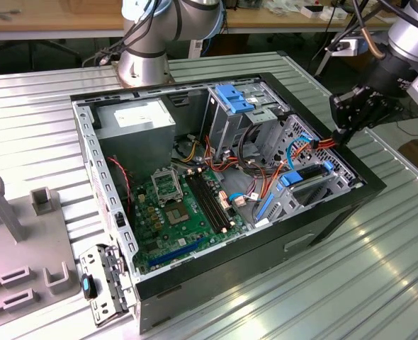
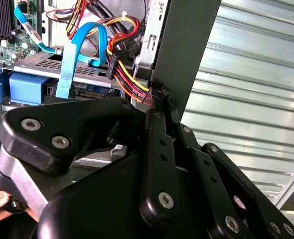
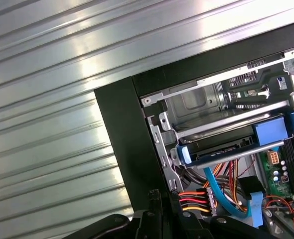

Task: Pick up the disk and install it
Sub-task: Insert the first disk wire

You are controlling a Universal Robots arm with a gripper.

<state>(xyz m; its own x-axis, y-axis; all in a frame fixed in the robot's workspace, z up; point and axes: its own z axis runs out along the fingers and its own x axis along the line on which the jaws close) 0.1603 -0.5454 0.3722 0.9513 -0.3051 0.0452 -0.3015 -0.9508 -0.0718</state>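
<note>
Hand by case on ribbed table (workbench behind).

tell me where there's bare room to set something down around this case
Bare ribbed table along the near wall of the case, at the exterior view's lower right, and between the case and the grey fixture. Crowded: the cables by the gripper.

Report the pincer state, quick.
Pincer: closed, on the red, orange and yellow wire bundle, pinching those wires.
</note>
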